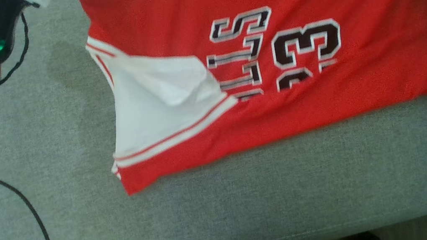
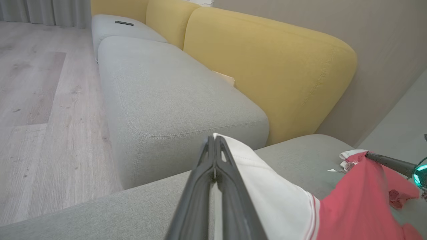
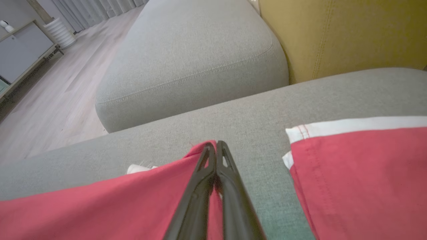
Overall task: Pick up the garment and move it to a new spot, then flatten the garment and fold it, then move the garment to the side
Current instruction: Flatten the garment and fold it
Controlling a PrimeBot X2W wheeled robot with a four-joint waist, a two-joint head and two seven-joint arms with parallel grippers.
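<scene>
Red jersey [image 1: 381, 78] lies partly spread on the grey sofa seat [image 1: 252, 207]. Left end effector [image 2: 215, 141] pinches its white trim, right end effector [image 3: 216, 145] pinches red cloth; folding looks unfinished, moving aside remains.

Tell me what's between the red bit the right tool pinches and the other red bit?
Just bare grey sofa cushion, seen in the right wrist view.
</scene>
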